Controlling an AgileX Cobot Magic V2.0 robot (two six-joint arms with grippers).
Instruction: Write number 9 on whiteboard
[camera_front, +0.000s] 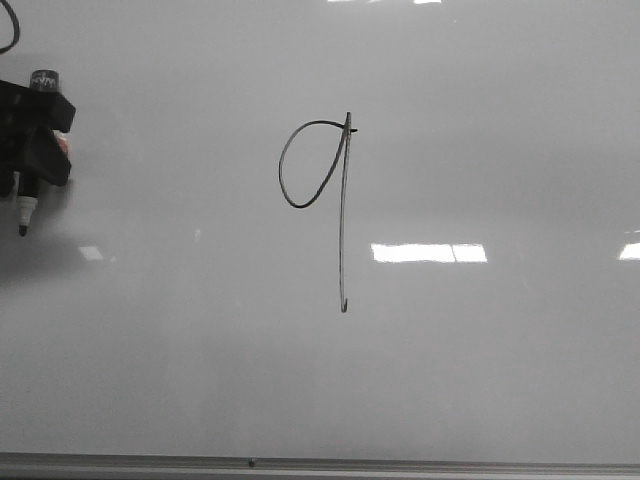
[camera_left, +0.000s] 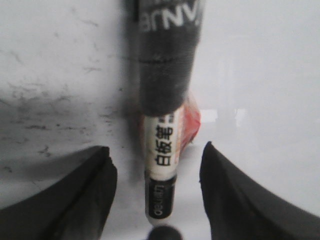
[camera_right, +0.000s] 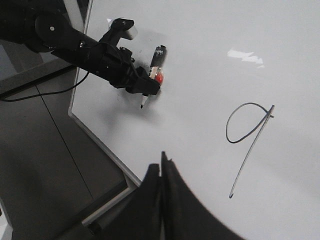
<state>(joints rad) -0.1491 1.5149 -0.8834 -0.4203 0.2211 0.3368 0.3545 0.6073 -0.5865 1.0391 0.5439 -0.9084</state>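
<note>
- A black hand-drawn number 9 (camera_front: 340, 200) sits near the middle of the whiteboard (camera_front: 480, 370), a narrow oval loop at upper left joined to a long straight tail that ends in a tiny hook.
- From the right wrist camera the same figure (camera_right: 250, 140) lies on the board's glossy face (camera_right: 210, 50), well apart from the marker.
- At the board's far left edge in the front view, the left gripper (camera_front: 35, 135) is open around a marker (camera_front: 24, 210) with its tip pointing down, the tip just off or at the surface; contact cannot be told.
- In the left wrist view the marker (camera_left: 162, 165), white-barrelled with black print and a dark cap end, runs between the 2 dark fingers (camera_left: 85, 195), which stand apart on either side of it; nothing is clamped.
- The right gripper (camera_right: 161, 175) hangs over the board's lower corner with its 2 fingers pressed together, nothing between them.
- A grey metal edge strip (camera_front: 400, 466) borders the board's bottom; bright ceiling-light reflections (camera_front: 428, 253) glare to the right of the figure's tail.
</note>
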